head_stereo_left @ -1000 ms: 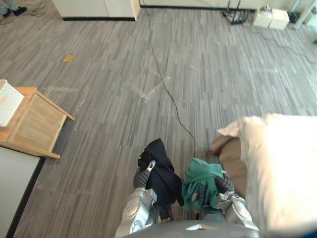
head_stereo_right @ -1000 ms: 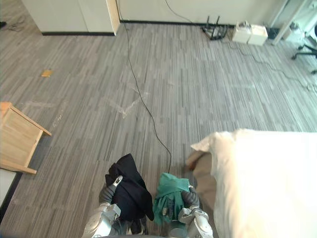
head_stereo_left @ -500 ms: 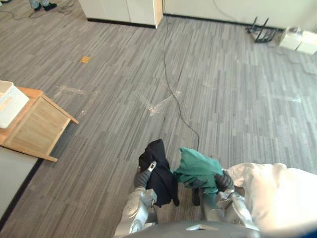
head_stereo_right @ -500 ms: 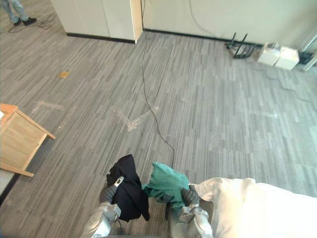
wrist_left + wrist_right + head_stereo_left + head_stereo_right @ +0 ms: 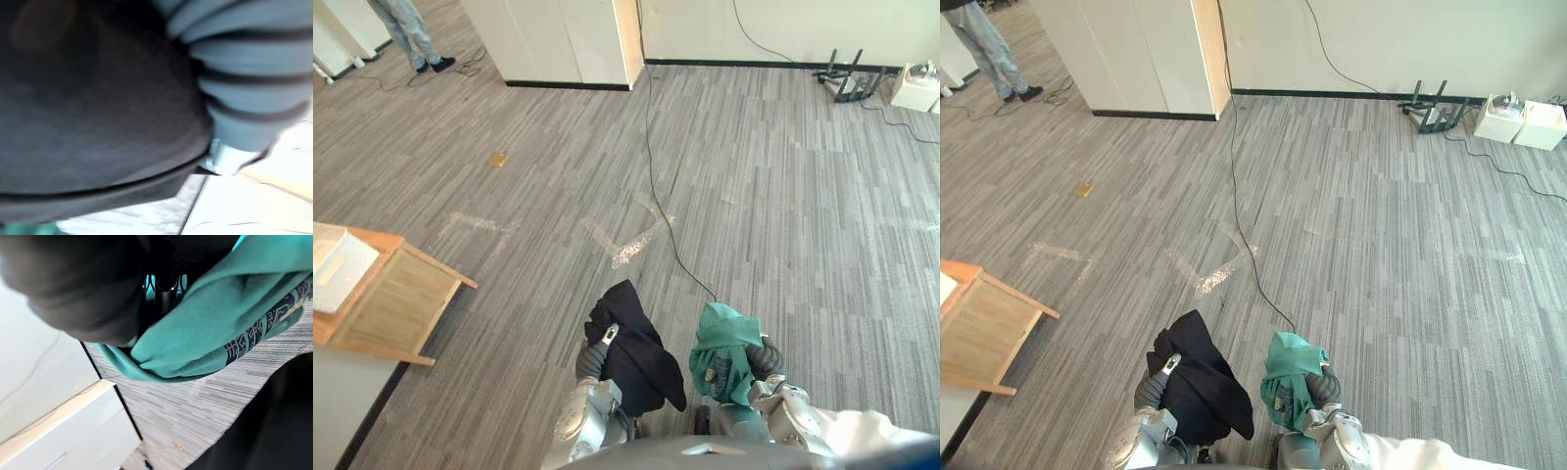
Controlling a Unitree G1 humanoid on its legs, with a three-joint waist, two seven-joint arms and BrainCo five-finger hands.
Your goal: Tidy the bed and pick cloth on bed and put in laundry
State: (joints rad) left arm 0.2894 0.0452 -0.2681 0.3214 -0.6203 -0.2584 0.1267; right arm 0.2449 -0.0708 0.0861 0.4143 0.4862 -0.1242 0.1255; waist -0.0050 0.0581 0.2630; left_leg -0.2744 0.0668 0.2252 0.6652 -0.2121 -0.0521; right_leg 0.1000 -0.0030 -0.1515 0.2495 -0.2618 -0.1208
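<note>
A black cloth [image 5: 631,348] hangs bunched from my left hand [image 5: 592,357], which is raised low in the middle of the eye views with its fingers curled into the fabric. Beside it a green cloth [image 5: 722,348] with a dark printed band droops from my right hand [image 5: 766,360], which is shut on it. The two cloths hang side by side, a little apart, above the grey carpet. In the left wrist view the black cloth [image 5: 88,122] lies right against the wrist cover. The right wrist view has the green cloth [image 5: 205,342] folded round the hand. A corner of the bed's white bedding [image 5: 871,436] sits at the lower right.
A wooden side table [image 5: 396,304] with a white basket [image 5: 337,279] on it stands at the left. A white cabinet [image 5: 558,39] stands against the far wall, and a person's legs [image 5: 411,34] are at the far left. White boxes [image 5: 1523,122] sit at the far right.
The camera has swung to the left, so the bed has slid almost out at the lower right. Both cloths stay in my hands; the green one hangs about as high as before.
</note>
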